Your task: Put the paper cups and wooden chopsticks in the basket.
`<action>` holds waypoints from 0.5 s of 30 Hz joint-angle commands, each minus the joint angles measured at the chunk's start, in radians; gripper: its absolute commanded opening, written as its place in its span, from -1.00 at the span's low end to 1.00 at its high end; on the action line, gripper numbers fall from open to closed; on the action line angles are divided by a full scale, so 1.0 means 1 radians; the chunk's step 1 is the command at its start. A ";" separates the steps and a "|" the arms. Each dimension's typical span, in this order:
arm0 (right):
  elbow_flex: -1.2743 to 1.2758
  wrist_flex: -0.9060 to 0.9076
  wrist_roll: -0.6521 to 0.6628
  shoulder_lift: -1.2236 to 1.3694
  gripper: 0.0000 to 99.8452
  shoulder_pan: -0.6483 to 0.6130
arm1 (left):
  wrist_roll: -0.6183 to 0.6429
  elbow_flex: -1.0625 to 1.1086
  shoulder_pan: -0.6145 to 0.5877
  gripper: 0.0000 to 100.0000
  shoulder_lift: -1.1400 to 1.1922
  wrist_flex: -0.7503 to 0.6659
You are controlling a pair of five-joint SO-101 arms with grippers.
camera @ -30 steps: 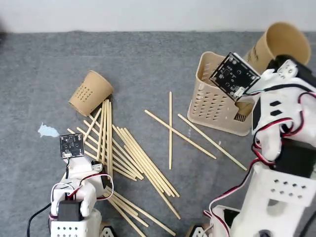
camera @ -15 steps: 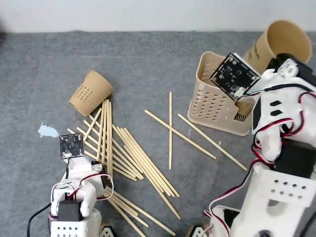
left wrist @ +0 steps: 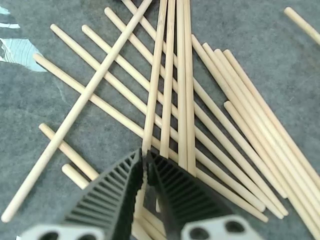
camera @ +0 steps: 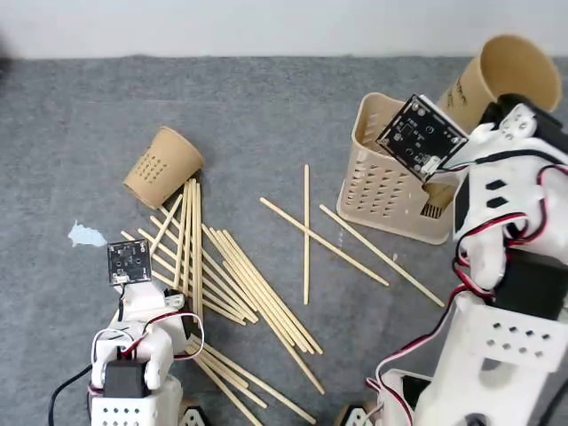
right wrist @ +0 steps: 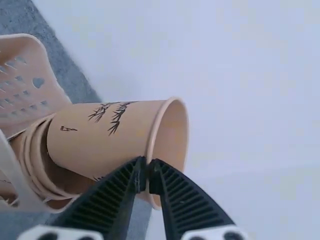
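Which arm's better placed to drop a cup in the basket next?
Right. The right gripper is shut on the rim of a cup tilted at the basket. The left gripper sits shut over the chopsticks, across the table from it.

The high view looks steeply down on the whole counter (camera: 266, 98). The left wrist camera sits close above the chopsticks (left wrist: 181, 90), shared with it; the right one looks across the basket (right wrist: 25, 75), perhaps toward a wall (right wrist: 225, 60).
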 commanded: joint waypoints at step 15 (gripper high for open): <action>0.098 -0.082 0.146 -0.005 -0.98 0.050 | -0.008 -0.010 -0.006 -0.97 -0.012 0.006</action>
